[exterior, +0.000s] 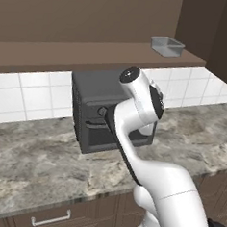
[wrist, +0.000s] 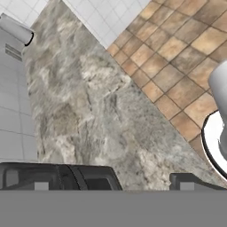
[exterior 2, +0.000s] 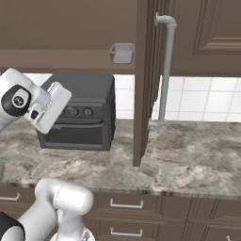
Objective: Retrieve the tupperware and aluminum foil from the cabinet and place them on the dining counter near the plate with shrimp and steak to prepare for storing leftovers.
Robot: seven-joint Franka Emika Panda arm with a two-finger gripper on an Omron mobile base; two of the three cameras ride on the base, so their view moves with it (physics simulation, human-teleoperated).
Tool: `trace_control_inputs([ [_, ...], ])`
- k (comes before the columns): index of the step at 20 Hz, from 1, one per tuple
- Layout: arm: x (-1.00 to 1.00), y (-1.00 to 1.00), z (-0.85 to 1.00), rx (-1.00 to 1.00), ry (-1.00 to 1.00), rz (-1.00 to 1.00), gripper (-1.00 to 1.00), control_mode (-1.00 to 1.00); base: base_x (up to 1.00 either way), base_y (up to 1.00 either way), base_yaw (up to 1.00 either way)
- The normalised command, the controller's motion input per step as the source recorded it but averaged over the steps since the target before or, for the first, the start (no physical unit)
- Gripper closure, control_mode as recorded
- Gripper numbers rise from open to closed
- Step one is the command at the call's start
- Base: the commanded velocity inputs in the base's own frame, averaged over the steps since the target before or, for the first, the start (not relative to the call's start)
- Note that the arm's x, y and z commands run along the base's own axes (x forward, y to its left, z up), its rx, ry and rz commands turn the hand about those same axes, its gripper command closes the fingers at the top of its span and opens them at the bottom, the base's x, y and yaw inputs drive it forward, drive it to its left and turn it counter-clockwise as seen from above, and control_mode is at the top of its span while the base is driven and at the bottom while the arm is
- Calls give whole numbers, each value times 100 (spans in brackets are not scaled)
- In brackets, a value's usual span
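Desk point(exterior: 44, 163): marbled, oven point(exterior: 94, 109) against the tiles.
Shelf point(exterior: 67, 54): tub point(exterior: 167, 46) waiting, untouched.
End effector point(wrist: 111, 179): fingers apart, empty, aimed downward.

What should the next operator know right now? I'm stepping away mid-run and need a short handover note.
Hand: open and holding nothing, seen in the hand view looking down over the marbled counter and the tiled floor.
Tupperware: on the cabinet shelf, near its right end, above the black oven; untouched.
Aluminum foil, dining counter and plate with shrimp and steak: I can't place them from here.
Done: nothing retrieved yet.
Left: reach up for the tupperware, find the foil, carry both to the dining counter beside the plate.
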Motion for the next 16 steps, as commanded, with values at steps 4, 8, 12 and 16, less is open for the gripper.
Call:
trace_control_inputs([
  [4,37,0,31,0,-8,-21,-100,-100,0,0,0],
  [8,33,-26,83,1,0,-1,-100,-100,0,0,0],
  [12,17,-38,100,0,0,0,-100,-100,0,0,0],
  [16,6,-43,79,0,1,5,-100,-100,0,0,0],
])
